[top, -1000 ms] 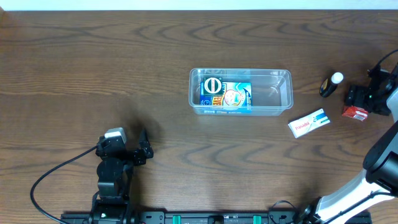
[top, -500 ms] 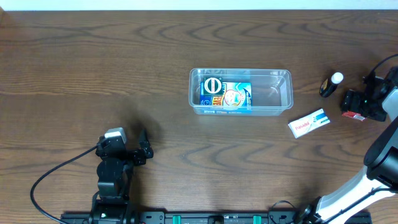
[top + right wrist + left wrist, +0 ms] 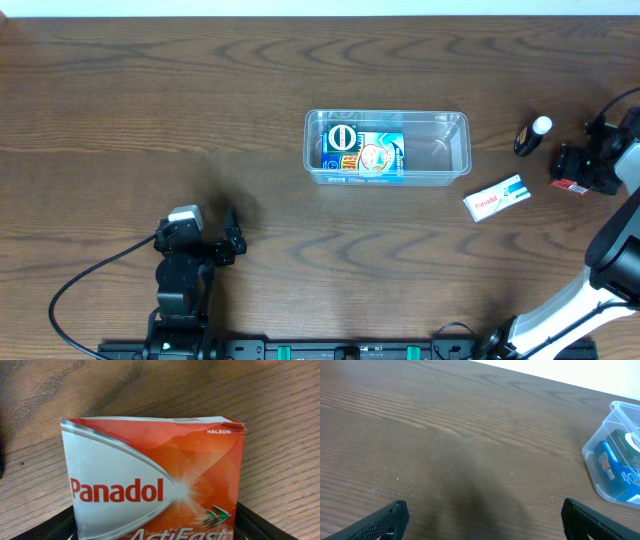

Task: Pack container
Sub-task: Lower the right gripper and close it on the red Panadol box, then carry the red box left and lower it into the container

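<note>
Red-and-silver cardboard Panadol box [image 3: 155, 480] at the far right of the wooden worktop [image 3: 150, 100] now sits between the jaws of the right hand [image 3: 581, 170], which have narrowed; whether it is gripped I cannot tell. Left hand [image 3: 231, 241] idle, released. Clear plastic rectangular container [image 3: 452, 150], mid-worktop, awaits it.

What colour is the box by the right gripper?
The Panadol box is orange-red and silver, red lettering; best in the right wrist view.
</note>
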Controlling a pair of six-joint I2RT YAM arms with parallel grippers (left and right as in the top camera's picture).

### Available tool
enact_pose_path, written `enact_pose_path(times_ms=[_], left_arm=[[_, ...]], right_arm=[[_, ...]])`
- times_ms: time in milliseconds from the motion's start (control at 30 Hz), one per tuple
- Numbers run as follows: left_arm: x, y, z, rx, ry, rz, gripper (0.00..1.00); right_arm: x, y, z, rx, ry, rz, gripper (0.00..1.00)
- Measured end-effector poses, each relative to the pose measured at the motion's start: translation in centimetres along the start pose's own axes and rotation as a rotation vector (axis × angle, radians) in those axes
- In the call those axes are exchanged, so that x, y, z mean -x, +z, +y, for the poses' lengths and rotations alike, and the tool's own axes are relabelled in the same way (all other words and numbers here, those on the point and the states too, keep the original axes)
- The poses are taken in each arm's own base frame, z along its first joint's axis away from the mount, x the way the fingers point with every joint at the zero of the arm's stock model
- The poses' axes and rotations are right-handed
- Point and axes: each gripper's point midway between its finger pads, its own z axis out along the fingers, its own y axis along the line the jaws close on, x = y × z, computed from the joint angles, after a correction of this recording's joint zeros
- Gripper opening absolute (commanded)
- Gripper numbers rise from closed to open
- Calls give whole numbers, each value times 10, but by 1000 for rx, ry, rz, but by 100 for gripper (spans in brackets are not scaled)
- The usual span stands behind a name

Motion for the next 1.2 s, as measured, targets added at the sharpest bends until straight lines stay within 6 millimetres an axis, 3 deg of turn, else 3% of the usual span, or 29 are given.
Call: enact_pose_path(times_ms=[367,500,833,1067,1200], left_arm=[[0,0,0,0,0,0,98],[0,0,0,0,0,0,98],[0,0,0,0,0,0,98],[0,0,0,0,0,0,98],[0,0,0,0,0,0,98]], right_arm=[[0,-2,0,-3,8,2,70],[5,-13,-1,-11,7,-23,68],[30,-81,-2,-41,21,-165,67],[26,-133,2,-46,85,-216,66],[25,-172,15,-35,100,-281,66]])
